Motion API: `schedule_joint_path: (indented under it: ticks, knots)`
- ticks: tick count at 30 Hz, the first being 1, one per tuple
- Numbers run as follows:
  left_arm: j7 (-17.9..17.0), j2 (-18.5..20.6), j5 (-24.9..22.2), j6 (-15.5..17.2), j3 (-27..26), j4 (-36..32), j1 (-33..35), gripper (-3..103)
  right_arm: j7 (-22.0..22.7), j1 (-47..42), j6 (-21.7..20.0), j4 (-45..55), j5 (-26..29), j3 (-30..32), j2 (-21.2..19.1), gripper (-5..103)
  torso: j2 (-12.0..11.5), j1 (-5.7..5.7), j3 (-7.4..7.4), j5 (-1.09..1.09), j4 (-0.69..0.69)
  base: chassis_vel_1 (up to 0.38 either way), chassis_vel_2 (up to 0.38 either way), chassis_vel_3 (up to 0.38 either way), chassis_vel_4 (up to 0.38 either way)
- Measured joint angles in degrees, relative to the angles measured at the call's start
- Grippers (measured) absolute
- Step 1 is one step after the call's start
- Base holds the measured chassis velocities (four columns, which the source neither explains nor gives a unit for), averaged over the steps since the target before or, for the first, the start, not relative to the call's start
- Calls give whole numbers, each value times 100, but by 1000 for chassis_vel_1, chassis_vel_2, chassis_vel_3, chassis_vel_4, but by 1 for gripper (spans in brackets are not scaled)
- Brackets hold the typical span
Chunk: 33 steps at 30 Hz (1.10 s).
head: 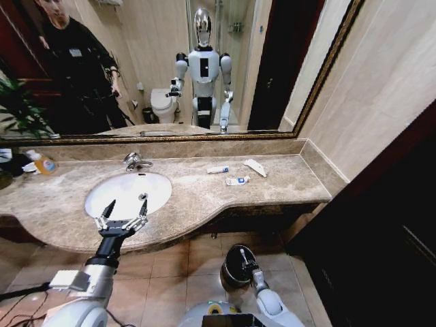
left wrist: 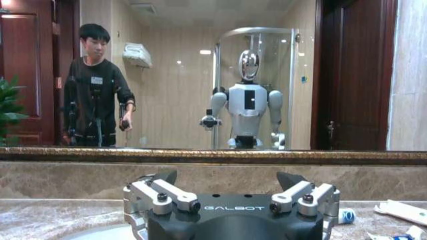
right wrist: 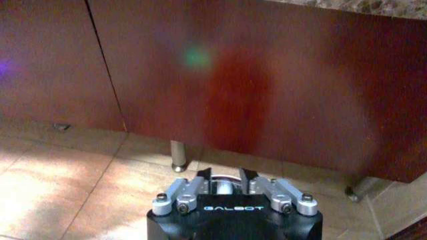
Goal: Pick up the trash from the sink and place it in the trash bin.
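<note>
Left gripper [head: 125,208] spread wide, empty, hovering at the white sink's [head: 102,193] six o'clock rim. Right gripper [head: 243,255] narrowed, holding a small white piece of trash, above the black trash bin [head: 231,272].

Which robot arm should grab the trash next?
Probably the right. The left gripper hangs open over the sink, well left of the packets on the counter. The right gripper is down low by the bin.
</note>
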Motion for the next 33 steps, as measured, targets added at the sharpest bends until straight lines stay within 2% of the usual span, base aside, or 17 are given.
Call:
schedule_joint_path:
  ticks: [3, 5, 6, 7, 8, 9, 10, 12, 14, 16, 17, 18, 21, 23, 27, 32, 33]
  knots:
    - [0, 0, 0, 0, 0, 0, 0, 100, 6, -33, 17, 44, 11, -17, 6, 44, 0, 0, 0, 0, 0, 0, 0, 0, 0]
    - [0, 0, 0, 0, 0, 0, 0, 100, 15, -47, 17, 79, -4, -23, -7, 44, 0, 0, 0, 1, 0, 0, 0, 0, 0]
    - [0, 0, 0, 0, 0, 0, 0, 100, 38, -81, 6, 168, -34, -25, -42, 50, 0, 0, 0, 1, 0, 0, 0, 0, 0]
    - [0, 0, 0, 0, 0, 0, 0, 100, 48, -124, -41, 282, -51, -21, -88, 50, 0, 0, 0, 0, 0, 0, 0, 0, 0]
    - [0, 0, 0, 0, 0, 0, 0, 100, 62, -155, -74, 364, -54, -17, -122, 61, 0, 0, 0, 0, 0, 0, 0, 0, 0]
    - [0, 0, 0, 0, 0, 0, 0, 100, 95, -206, -107, 478, -54, -13, -163, 66, 0, 0, 0, 0, 0, 0, 0, 0, 0]
    - [0, 0, 0, 0, 0, 0, 0, 100, 95, -206, -107, 478, -54, -13, -163, 66, 0, 0, 0, 0, 0, 0, 0, 0, 0]
    - [0, 0, 0, 0, 0, 0, 0, 100, 184, -318, -146, 682, -51, -11, -192, 77, 0, 0, 0, 0, 0, 0, 0, 0, 0]
    - [0, 0, 0, 0, 0, 0, 0, 100, 219, -362, -160, 764, -50, -8, -186, 77, 0, 0, 0, 0, 0, 0, 0, 0, 0]
    - [0, 0, 0, 0, 0, 0, 0, 100, 345, -499, -235, 1090, -13, 2, -170, 88, 0, 0, 0, 1, 0, 0, 0, 0, 0]
    - [0, 0, 0, 0, 0, 0, 0, 100, 345, -499, -235, 1090, -13, 2, -170, 88, 0, 0, 0, 1, 0, 0, 0, 0, 0]
    - [0, 0, 0, 0, 0, 0, 0, 100, 452, -575, -257, 1308, 43, 2, -187, 97, 0, 0, 0, 0, 0, 0, 0, 0, 0]
    - [0, 0, 0, 0, 0, 0, 0, 100, 603, -708, -275, 1628, 77, -7, -227, 99, 0, 0, 0, 0, 0, 0, 0, 0, 0]
    - [0, 0, 0, 0, 0, 0, 0, 100, 891, -872, -247, 2074, -132, -4, -239, 100, 0, 0, 0, 0, 0, 0, 0, 0, 0]
    - [0, 0, 0, 0, 0, 0, 0, 100, 1144, -1026, -272, 2705, -224, 22, -254, 100, 0, 0, 0, 0, 0, 0, 0, 0, 0]
    - [0, 0, 0, 0, 0, 0, 0, 100, 1322, -1319, -627, 3962, -93, 119, -361, 100, 0, 0, 0, 0, 0, 0, 0, 0, 0]
    - [0, 0, 0, 0, 0, 0, 0, 100, 1322, -1319, -627, 3962, -93, 119, -361, 100, 0, 0, 0, 0, 0, 0, 0, 0, 0]
